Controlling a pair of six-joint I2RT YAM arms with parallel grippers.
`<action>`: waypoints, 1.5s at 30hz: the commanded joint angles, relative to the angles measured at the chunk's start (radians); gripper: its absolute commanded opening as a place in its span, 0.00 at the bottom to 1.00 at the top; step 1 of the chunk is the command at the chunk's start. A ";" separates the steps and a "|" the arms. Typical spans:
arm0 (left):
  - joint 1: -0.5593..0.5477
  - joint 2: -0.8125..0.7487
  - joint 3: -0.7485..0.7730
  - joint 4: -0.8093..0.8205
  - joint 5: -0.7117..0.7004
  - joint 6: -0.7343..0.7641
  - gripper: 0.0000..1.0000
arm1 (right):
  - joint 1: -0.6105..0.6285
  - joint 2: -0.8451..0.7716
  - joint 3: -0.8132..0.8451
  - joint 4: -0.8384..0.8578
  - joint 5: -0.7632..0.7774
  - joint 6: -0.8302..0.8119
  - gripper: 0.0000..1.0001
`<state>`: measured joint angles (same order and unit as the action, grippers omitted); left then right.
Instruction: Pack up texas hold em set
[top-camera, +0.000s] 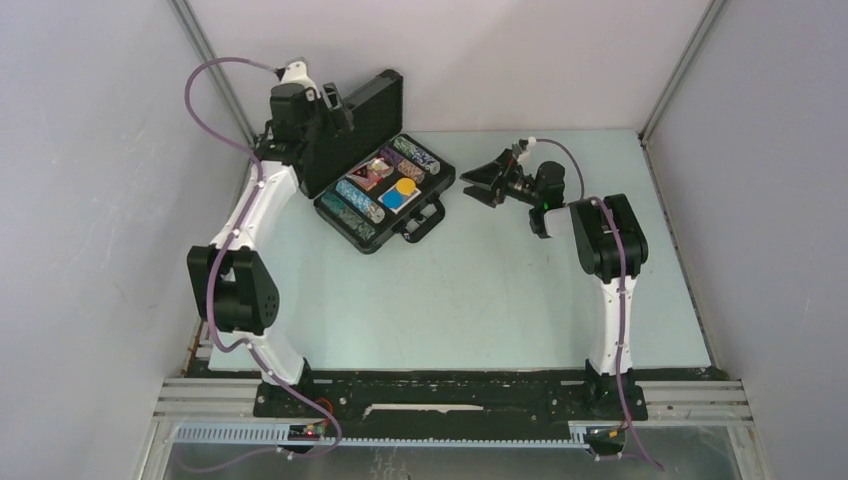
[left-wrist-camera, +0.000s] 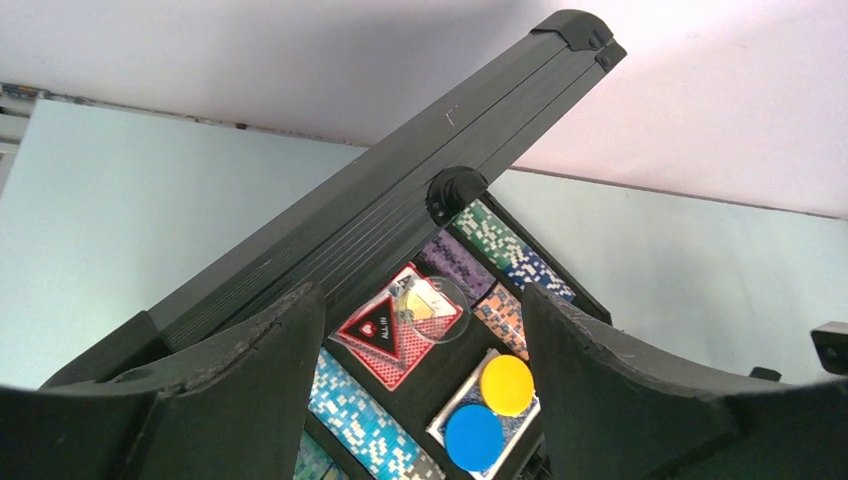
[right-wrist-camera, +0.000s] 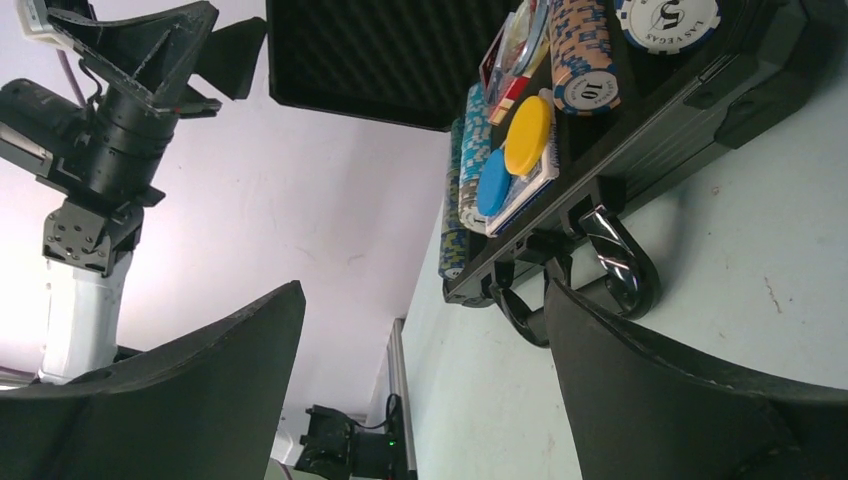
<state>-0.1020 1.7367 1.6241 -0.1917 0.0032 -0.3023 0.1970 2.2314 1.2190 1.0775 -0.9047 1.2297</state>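
The texas hold em set's black briefcase (top-camera: 436, 190) lies open at the back left of the table, its lid (top-camera: 368, 115) standing up. Inside are patterned chip rows (left-wrist-camera: 365, 425), a red card (left-wrist-camera: 390, 335) under a clear disc, and a yellow disc (left-wrist-camera: 507, 385) and a blue disc (left-wrist-camera: 473, 437) on a blue-backed deck. My left gripper (top-camera: 338, 106) hovers open at the lid's top edge (left-wrist-camera: 400, 200); whether a finger touches it I cannot tell. My right gripper (top-camera: 482, 186) is open and empty just right of the case, near the handle (right-wrist-camera: 610, 265).
Grey enclosure walls (top-camera: 90, 150) stand close behind and left of the case. The left arm (right-wrist-camera: 110, 130) rises behind the lid. Pale tabletop (top-camera: 500, 300) stretches in front of the case and round the right arm (top-camera: 605, 240).
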 joint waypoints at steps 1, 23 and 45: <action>-0.024 -0.009 -0.091 -0.112 0.034 -0.066 0.77 | 0.009 -0.008 0.044 0.055 -0.026 0.051 0.99; -0.089 -0.045 -0.466 0.027 0.154 -0.280 0.74 | 0.019 0.037 0.086 -0.025 -0.068 0.053 1.00; -0.143 -0.045 -0.332 -0.111 0.364 -0.191 0.75 | 0.075 -0.022 0.130 -0.505 -0.044 -0.264 0.96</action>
<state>-0.2390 1.6489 1.1801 -0.2401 0.3149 -0.5140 0.2562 2.2639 1.3304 0.6411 -0.9489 1.0283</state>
